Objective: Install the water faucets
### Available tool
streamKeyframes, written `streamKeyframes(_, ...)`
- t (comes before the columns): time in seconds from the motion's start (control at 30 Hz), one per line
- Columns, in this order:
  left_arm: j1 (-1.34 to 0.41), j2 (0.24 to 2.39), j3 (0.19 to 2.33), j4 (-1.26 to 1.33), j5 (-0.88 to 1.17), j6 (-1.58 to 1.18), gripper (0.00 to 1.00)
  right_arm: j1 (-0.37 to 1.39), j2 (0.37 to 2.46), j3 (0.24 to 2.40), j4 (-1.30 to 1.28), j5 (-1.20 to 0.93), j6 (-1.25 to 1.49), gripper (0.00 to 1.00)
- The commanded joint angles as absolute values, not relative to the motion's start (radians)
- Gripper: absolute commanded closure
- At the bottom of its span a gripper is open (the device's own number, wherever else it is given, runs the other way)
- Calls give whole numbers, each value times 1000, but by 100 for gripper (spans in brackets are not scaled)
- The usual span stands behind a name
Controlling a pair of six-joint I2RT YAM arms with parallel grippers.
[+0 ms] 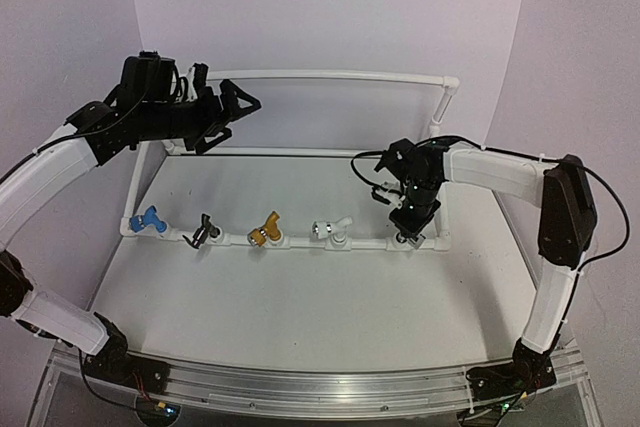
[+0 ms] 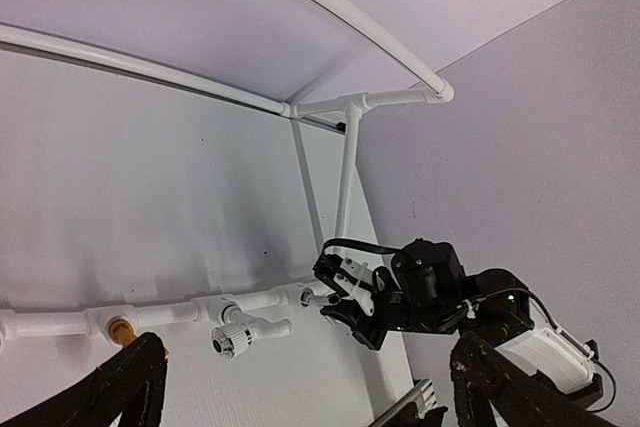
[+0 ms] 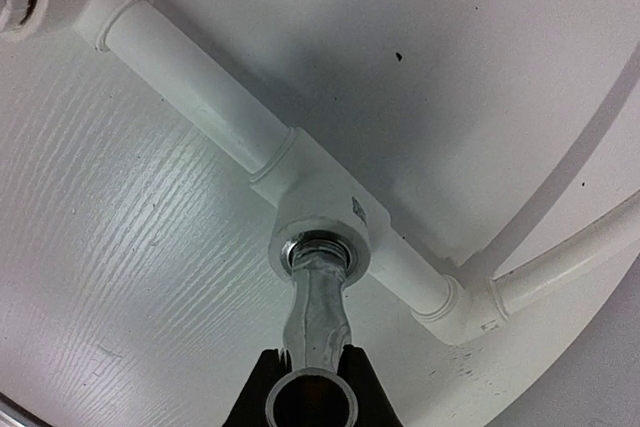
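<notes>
Four faucets sit in sockets along the front rail of the white pipe frame [image 1: 300,243]: blue [image 1: 148,219], black [image 1: 205,231], gold [image 1: 266,232] and white [image 1: 333,230]. My right gripper [image 1: 408,229] is shut on the shiny silver-grey faucet [image 3: 320,307], whose threaded end sits in the rightmost tee socket [image 3: 318,232]. The black fingers [image 3: 262,392] clamp its spout from both sides. My left gripper [image 1: 235,102] is open and empty, raised high at the back left, far from the rail. Its view shows the white faucet [image 2: 240,335] and the right gripper [image 2: 350,302].
The frame's back rail [image 1: 330,75] and upright post [image 1: 443,107] stand behind the right arm. The lilac walls close in at the back and both sides. A metal rail [image 1: 300,387] runs along the near table edge.
</notes>
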State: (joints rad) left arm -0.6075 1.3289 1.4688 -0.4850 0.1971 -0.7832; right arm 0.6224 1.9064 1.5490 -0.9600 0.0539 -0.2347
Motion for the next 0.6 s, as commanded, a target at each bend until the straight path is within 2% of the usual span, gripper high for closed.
streamKeyframes(0.0,-603,1302,1473,-456,176,-783,2,647,1994,1538,-936,-212,-171,90)
streamKeyframes(0.3,-603,1309,1481,-459,178,-778,2,628,1991,1558,-940,-213,-179,65)
streamKeyframes(0.47,-603,1314,1487,-459,180,-778,2,621,1991,1563,-944,-218,-182,64)
streamKeyframes(0.57,-603,1316,1489,-459,181,-778,2,620,1984,1568,-946,-219,-186,56)
